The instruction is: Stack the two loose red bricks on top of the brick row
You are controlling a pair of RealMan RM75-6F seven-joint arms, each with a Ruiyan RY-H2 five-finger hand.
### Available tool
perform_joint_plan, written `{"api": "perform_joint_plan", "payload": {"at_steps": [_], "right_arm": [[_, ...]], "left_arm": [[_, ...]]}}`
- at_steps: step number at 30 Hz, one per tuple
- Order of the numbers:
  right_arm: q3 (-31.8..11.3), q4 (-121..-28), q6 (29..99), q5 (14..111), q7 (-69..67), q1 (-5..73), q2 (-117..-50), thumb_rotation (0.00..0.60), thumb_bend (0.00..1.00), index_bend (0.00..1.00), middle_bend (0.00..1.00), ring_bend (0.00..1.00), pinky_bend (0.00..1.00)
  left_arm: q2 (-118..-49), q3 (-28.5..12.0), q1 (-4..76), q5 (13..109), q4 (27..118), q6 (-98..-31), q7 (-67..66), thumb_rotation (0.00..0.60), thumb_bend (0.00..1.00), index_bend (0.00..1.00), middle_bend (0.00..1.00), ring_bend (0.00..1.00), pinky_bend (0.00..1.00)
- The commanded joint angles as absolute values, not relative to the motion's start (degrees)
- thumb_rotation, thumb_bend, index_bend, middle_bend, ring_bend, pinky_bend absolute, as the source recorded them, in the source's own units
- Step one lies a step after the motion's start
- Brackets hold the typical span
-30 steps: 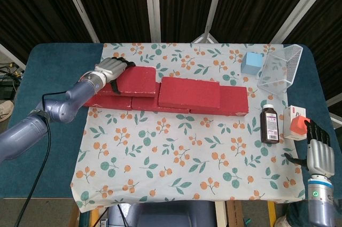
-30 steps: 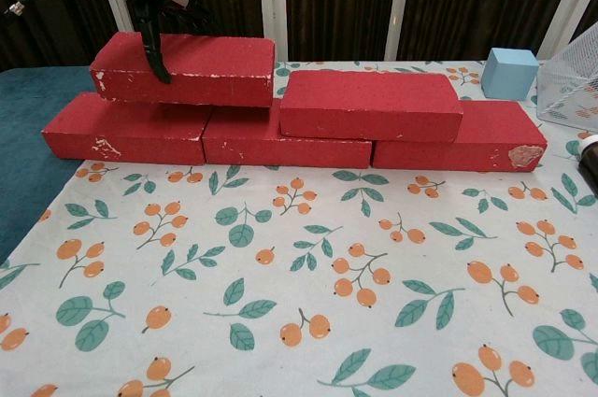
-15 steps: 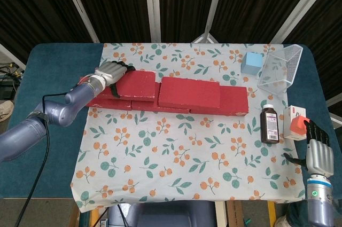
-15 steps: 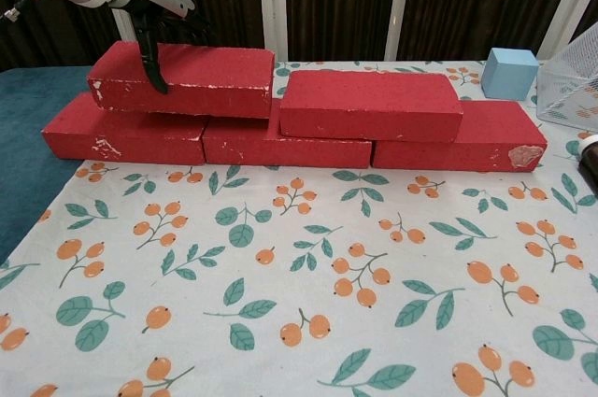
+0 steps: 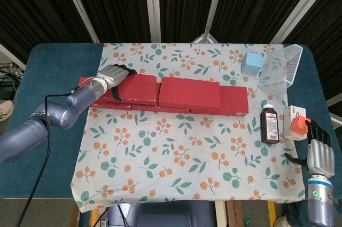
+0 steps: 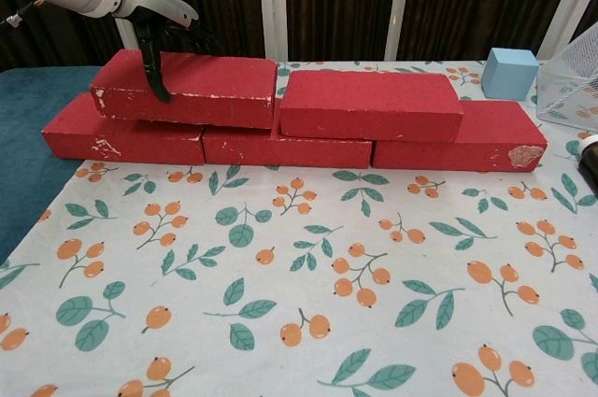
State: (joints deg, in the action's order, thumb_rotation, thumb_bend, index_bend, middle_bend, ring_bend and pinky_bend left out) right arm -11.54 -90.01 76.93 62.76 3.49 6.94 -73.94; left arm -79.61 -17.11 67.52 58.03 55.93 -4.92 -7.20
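Contact is made: the second brick (image 6: 187, 89), tilted above the row (image 6: 290, 140) a second ago, now sits slightly tilted on the row's left end, touching the first stacked brick (image 6: 371, 105). Left hand (image 5: 113, 75) fingers (image 6: 155, 70) stay clamped on it; release remains. Right hand (image 5: 319, 149) rests near the tabletop's right front corner, fingers open, holding nothing.

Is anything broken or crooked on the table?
Yes. The bottom-row right brick has a chipped, pale corner at its right end. The upper left brick, held by the left hand, sits slightly tilted, with scuffed white edges.
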Motion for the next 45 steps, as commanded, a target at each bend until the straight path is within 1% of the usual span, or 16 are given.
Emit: {"api": "perform_joint_plan", "payload": {"at_steps": [1,45], "right_arm": [[-11.63,-90.07,77.08,62.67,3.55,6.87,-73.94,0.600,0.05,0.00,0.00,0.00,0.00],[-12.63,-89.85,77.21,60.72,4.74,6.74,-74.65,0.600,0.05,0.00,0.00,0.00,0.00]], "left_arm": [[-80.00,-17.00,67.60,58.64,55.47,-5.17,-6.34,0.600,0.14,0.48,0.38,0.07,0.11],[-83.02,-15.89,69.48,66.38,52.78,-4.65,2.58,0.600,0.15,0.48,0.38,0.07,0.12]]}}
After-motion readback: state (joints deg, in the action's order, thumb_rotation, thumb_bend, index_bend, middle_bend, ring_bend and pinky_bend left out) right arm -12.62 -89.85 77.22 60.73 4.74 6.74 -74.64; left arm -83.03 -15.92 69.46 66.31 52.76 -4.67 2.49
